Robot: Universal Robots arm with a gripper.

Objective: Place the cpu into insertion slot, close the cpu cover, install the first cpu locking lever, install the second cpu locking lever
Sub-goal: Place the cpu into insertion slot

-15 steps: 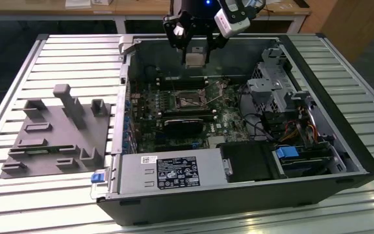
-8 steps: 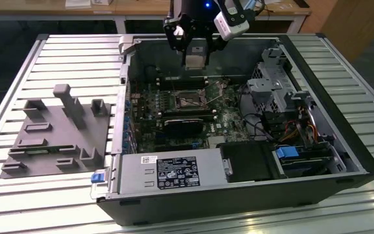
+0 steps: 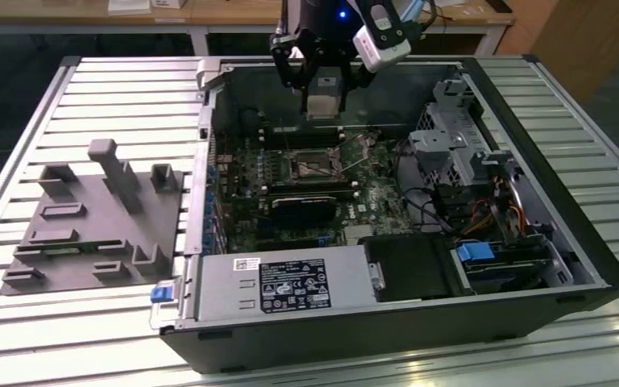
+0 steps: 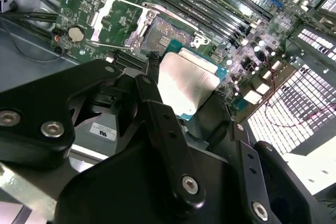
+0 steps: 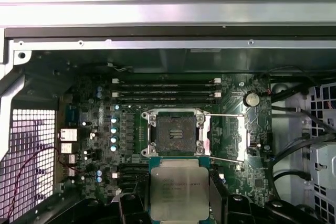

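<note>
While step one is on, my claw (image 3: 324, 103) is clamped on the chip (image 5: 178, 190), hovering at 12 o'clock from the empty socket (image 3: 312, 165) in the exterior view; seating needs square alignment, I reckon.

We look into an open computer case, where the small, flat, square cpu (image 5: 179, 188) with its silver-tan metal top sits clamped between the black fingers (image 5: 216, 195) of the gripper (image 5: 179, 205). It appears just beside the insertion slot (image 5: 176, 134), a dark square socket with a silver metal rim. The socket lies uncovered on the green motherboard (image 5: 89, 129); two thin metal levers (image 5: 223, 115) stretch away from it. A round silver coin battery (image 5: 252, 98) sits nearby.
</note>
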